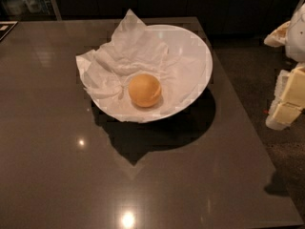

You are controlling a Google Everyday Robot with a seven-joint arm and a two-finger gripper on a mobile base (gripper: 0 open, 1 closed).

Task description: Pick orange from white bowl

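Observation:
The orange (144, 90) is a small round orange-yellow fruit lying in the middle of the white bowl (202, 63). The bowl is wide, shallow and glossy, and stands on the dark table's far middle part. Crumpled white paper (119, 56) lines its left side and sticks out over the rim. My gripper (287, 101) shows as cream and white parts at the right edge of the view. It is off the table's right side, well apart from the bowl and holding nothing I can see.
The dark glossy table (57, 151) reflects ceiling lights near its front. Its right edge runs diagonally toward the front right corner, with dark floor (252, 75) beyond it. Dark cabinets stand behind the table.

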